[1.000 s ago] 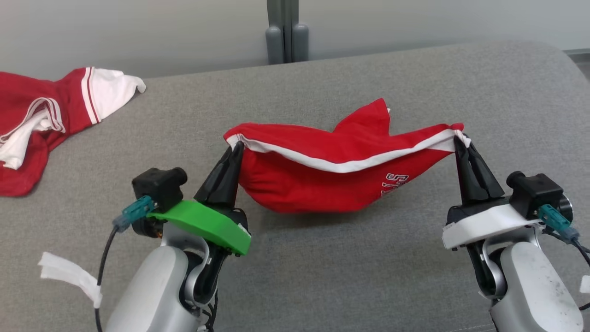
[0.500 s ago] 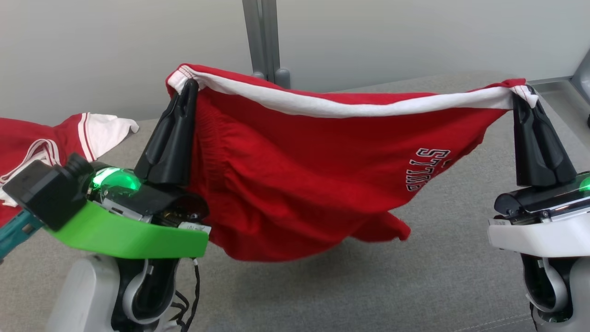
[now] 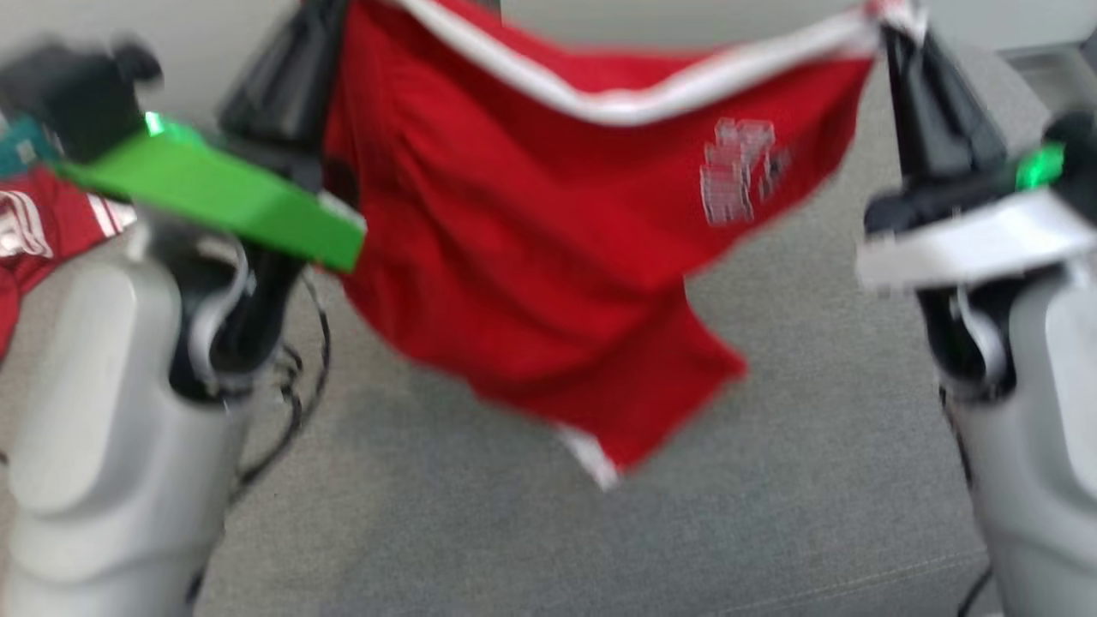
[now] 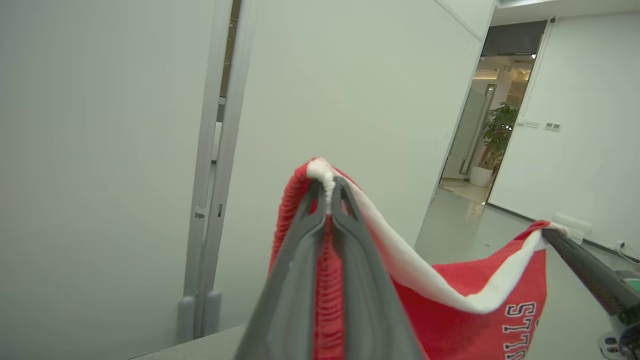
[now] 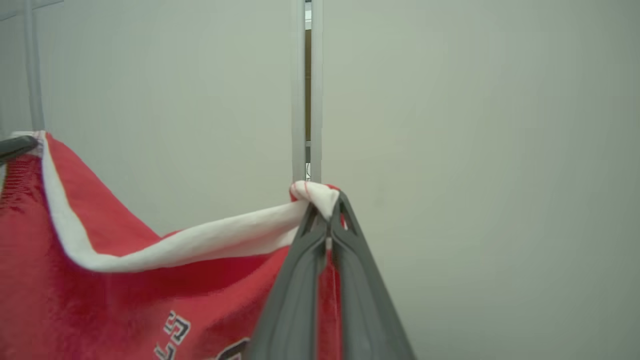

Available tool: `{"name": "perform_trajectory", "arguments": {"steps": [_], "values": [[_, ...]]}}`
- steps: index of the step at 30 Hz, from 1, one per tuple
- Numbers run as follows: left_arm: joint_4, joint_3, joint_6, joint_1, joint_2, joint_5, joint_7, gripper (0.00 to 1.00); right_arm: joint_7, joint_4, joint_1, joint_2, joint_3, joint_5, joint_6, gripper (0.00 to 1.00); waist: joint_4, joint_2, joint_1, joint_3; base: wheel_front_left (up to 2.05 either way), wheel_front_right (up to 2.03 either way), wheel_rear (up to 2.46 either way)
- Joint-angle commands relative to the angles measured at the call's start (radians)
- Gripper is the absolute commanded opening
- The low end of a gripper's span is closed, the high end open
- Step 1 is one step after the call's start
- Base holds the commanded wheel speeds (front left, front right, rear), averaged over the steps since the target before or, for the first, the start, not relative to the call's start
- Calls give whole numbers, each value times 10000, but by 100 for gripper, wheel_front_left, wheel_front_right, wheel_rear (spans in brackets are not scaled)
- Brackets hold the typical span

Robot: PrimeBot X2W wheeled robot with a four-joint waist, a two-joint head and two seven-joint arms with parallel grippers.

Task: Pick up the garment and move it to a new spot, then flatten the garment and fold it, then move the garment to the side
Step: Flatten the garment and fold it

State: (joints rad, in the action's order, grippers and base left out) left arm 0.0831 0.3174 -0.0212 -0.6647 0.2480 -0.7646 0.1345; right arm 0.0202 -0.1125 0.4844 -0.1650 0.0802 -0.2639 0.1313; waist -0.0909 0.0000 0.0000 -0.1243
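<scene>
Both pairs of fingers have climbed since a second ago. Then the cloth sagged in a bundle just over the padded surface; now it hangs open between the arms, and the head view is smeared with motion, so some of that shift may be the camera's own.

My left fingers point(image 4: 300, 270) are pinched closed on the waist end of the white side stripe, with ribbed red elastic squeezed between them and a nub of white poking past the tips. My right fingers point(image 5: 355, 290) are clamped the same way on the other end. Between them the stripe dips in a shallow curve rather than pulling straight.

Below it the red shorts point(image 3: 531, 240) drape freely, clear of the grey padded surface point(image 3: 771, 514), with white lettering point(image 3: 737, 171) near my right side and one leg hem point(image 3: 600, 467) trailing lowest.

I judge the shorts light, limp and prone to swinging. They will not hold any shape, so the ends of the stripe are the right hold: thick, unlikely to slip.

Another red-and-white garment point(image 3: 34, 231) lies off to my left, well apart.
</scene>
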Motion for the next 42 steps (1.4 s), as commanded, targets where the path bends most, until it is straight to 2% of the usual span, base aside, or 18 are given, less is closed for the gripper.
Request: {"name": "perform_trajectory", "arguments": {"steps": [1, 3, 5, 8, 11, 16, 22, 30, 37, 42], "values": [[-493, -38, -68, -932, 4, 259, -86, 0, 242, 566, 1152, -100, 24, 194, -12, 0, -287, 0, 0, -1216, 0, 0, 0], [-1169, -79, -134, -1877, -120, 542, -305, 0, 575, 1339, 2279, -179, 119, 599, -12, 0, -346, 0, 0, -1554, 0, 0, 0], [-1966, -241, -153, -2796, -370, 573, -706, 0, 1066, 2325, 3462, 53, 55, 949, -12, 0, -398, 0, 0, -1969, 0, 0, 0], [-2839, -382, -291, -3430, -643, 582, -1305, 0, 1789, 3484, 4406, 377, -13, 1306, -11, 0, -408, 0, 0, -2474, 0, 0, 0], [-3386, -267, -536, -3135, -818, 521, -1827, 0, 2204, 4193, 4364, 623, 55, 1268, -12, 0, -336, 0, 0, -2776, 0, 0, 0], [-3715, 64, -877, -1646, -960, 284, -2762, 0, 2457, 4533, 3050, 828, 112, 962, -12, 0, -234, 0, 0, -2907, 0, 0, 0], [-3135, 518, -1034, 739, -875, -74, -3539, 0, 2451, 3349, 703, 953, -366, 429, -12, 0, -135, 0, 0, -2622, 0, 0, 0], [-1258, 896, -1065, 3497, -687, -335, -3838, 0, 2451, 1466, -2190, 970, -939, 276, -12, 0, -106, 0, 0, -1426, 0, 0, 0], [757, 1003, -549, 5494, -298, -521, -3580, 0, 2334, -232, -4311, 1017, -957, 429, -11, 0, -129, 0, 0, -246, 0, 0, 0], [1543, 1074, -17, 6470, -209, -813, -3139, 0, 1774, -1197, -5212, 1032, -1095, 580, -12, 0, -28, 0, 0, -80, 0, 0, 0]]}}
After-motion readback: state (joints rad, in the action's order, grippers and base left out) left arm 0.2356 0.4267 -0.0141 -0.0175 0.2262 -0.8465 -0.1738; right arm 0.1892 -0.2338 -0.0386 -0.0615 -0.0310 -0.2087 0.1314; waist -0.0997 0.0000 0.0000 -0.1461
